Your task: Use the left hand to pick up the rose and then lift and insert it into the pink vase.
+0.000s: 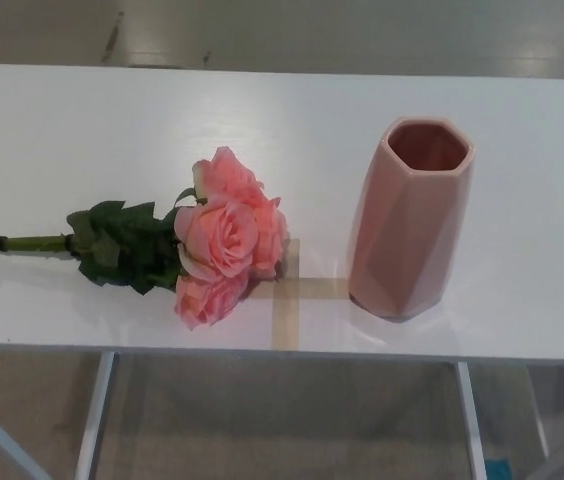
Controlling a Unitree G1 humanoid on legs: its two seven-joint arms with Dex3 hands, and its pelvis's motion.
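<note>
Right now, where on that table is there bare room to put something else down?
The white table is bare along the far edge, behind the rose bunch and pink vase, and right of the vase. It is tightest between blooms and vase, where the tape cross lies.

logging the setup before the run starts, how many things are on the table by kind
Rose bunch, pink blooms on one green stem, lying on its side: 1
Pink vase, upright and empty at the mouth: 1
Tape cross stuck on the white table: 1
Total: 3
</note>
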